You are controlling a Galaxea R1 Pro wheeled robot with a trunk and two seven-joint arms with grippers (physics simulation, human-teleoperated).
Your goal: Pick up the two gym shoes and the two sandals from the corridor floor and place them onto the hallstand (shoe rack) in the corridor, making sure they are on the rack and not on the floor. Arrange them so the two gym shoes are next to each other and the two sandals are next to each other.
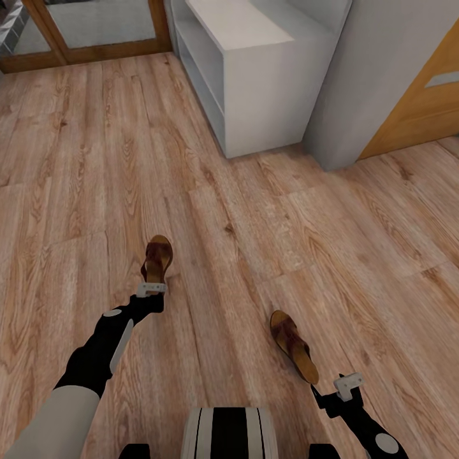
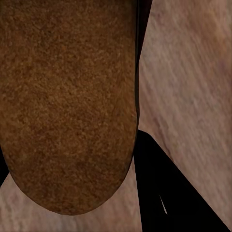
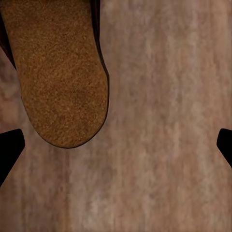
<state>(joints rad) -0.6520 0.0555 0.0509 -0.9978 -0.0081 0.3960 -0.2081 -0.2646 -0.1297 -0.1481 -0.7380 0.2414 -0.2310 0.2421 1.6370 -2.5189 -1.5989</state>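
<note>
— On the light brown wood-plank floor (image 1: 255, 210), what can you see?

— Two dark brown strappy leather sandals with tan footbeds. One sandal (image 1: 157, 257) lies to the robot's left. The other sandal (image 1: 293, 344) lies to its right, pointing a bit sideways. They are well apart from each other.

— Where are the robot's hands?

— The left gripper (image 1: 152, 289) sits right at the heel end of the left sandal. From the camera on that arm, the tan footbed (image 2: 67, 101) looks very big and close, and one black finger (image 2: 169, 193) shows beside it. I cannot tell if the jaws are wide or pinched, or if they touch the sandal.

— And the other hand?

— The right gripper (image 1: 341, 389) is just past the heel end of the right sandal. From its own camera, two black fingertips (image 3: 9, 150) poke in from both sides, far from each other, so its jaws are wide. The heel of the footbed (image 3: 60, 77) lies ahead of them, off to one side. Bare floor (image 3: 164, 121) shows between the tips. Nothing is held.

— Where is the shoe rack?

— The wide pale grey-white bench with open shelves (image 1: 255, 83) stands far ahead, against the wall. Both sandals are a long way from it. Beside it is a grey wall corner (image 1: 376, 76), then an orange-brown wooden door (image 1: 424, 102). A wood-framed glass door (image 1: 95, 29) is at the far left.
</note>
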